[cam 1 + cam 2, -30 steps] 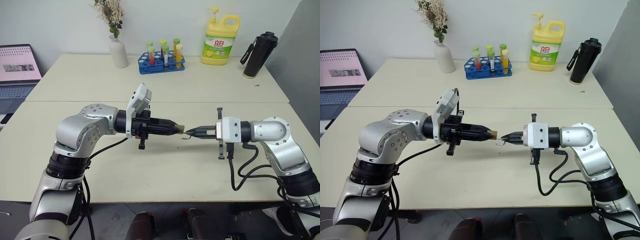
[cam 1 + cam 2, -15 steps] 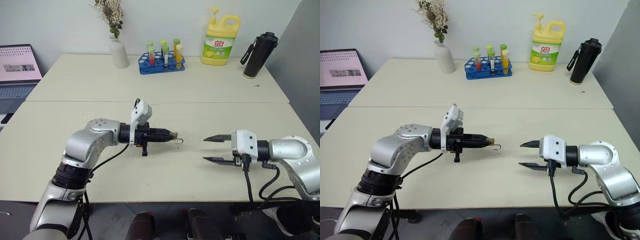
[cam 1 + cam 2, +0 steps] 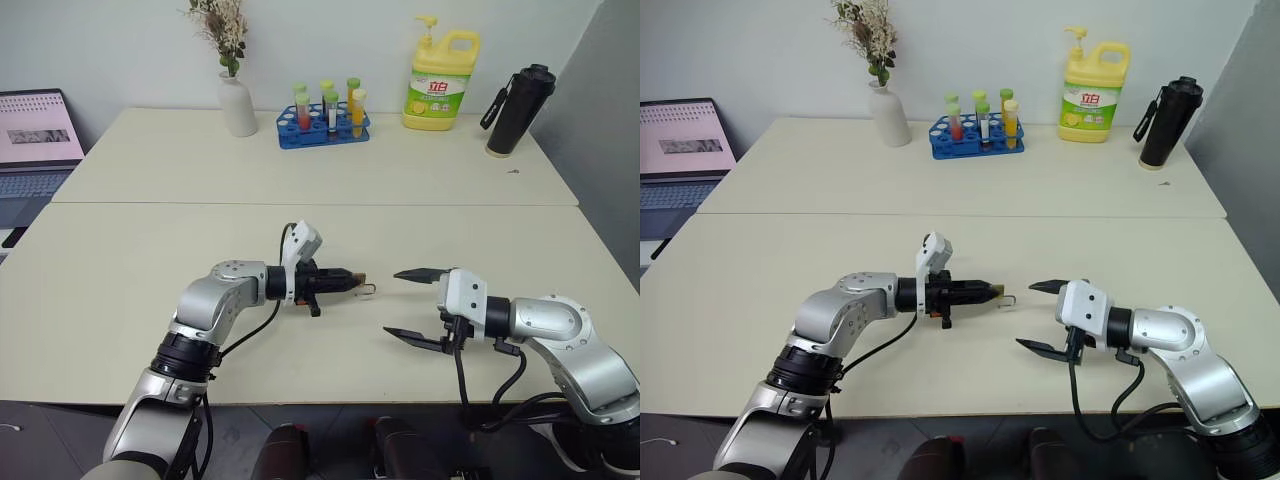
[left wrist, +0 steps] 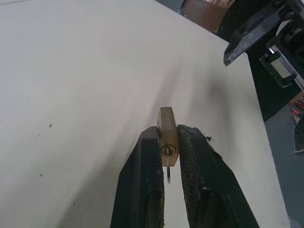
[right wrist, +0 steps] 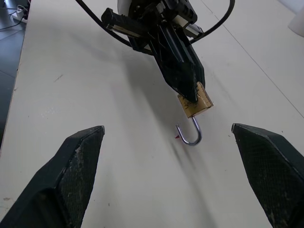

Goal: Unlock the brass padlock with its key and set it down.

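My left pincer is clenching the padlock just above the table, shackle swung free, key in its keyhole, ready for setting down. My right pincer is gaping empty nearby.

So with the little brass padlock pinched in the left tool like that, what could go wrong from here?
1. The small golden-brass padlock is pinched only at the fingertips of the left tool, above the table; it could slip and drop.
2. Its thin silver shackle hangs open and may snag the cream tabletop on lowering.
3. The small silver key sticks out of the keyhole and could fall out.
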`<action>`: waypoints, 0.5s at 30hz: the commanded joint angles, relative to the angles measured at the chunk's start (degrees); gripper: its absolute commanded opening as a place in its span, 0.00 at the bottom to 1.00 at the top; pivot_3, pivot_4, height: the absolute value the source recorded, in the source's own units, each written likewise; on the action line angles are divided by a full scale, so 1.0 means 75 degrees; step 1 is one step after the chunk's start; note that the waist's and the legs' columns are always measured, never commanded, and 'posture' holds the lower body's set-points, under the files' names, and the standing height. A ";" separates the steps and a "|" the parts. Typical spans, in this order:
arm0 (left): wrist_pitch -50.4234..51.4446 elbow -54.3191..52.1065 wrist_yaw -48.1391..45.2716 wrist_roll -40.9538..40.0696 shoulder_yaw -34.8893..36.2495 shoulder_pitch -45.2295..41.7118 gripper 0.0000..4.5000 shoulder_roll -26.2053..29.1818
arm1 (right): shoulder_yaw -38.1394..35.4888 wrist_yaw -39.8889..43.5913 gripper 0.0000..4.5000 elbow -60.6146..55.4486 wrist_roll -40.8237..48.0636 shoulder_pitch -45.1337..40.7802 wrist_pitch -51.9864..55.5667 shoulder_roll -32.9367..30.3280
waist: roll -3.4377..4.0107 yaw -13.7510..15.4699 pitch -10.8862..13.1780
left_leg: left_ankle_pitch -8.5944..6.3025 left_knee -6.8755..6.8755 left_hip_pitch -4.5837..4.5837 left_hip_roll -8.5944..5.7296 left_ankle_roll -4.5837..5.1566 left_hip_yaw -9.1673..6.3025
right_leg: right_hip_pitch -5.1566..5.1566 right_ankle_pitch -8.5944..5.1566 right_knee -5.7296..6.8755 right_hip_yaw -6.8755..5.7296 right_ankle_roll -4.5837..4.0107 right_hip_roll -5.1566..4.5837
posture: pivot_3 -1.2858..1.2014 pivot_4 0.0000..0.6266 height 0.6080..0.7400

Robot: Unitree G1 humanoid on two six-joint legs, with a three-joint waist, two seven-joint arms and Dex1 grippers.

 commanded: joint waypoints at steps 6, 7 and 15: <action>-0.0290 0.0325 -0.0060 0.0223 -0.0091 -0.0309 0.03 -0.0354 | -0.0055 -0.0210 1.00 0.0134 -0.0216 -0.0136 -0.0014 0.0090 | 0.0000 0.0003 0.0000 | 0.0000 0.0000 0.0000 0.0000 0.0000 0.0001 | 0.0000 0.0001 0.0000 0.0000 -0.0001 0.0000 | 0.52 0.24 1.00; -0.0303 0.0381 -0.0049 0.0243 -0.0088 -0.0335 0.03 -0.0388 | -0.0057 -0.0237 1.00 0.0168 -0.0260 -0.0147 -0.0013 0.0091 | 0.0000 0.0003 0.0000 | 0.0000 0.0000 0.0000 0.0000 0.0000 0.0001 | 0.0000 0.0001 0.0000 0.0000 -0.0001 0.0000 | 0.52 0.24 1.00; -0.1005 0.1169 0.0236 0.0957 -0.0292 -0.0658 0.51 -0.0722 | -0.0133 -0.0456 1.00 0.0332 -0.0392 -0.0231 0.0165 0.0136 | 0.0000 0.0004 0.0000 | 0.0000 0.0000 0.0000 -0.0002 0.0000 0.0001 | 0.0000 0.0001 0.0001 -0.0001 -0.0001 0.0000 | 0.52 0.24 1.00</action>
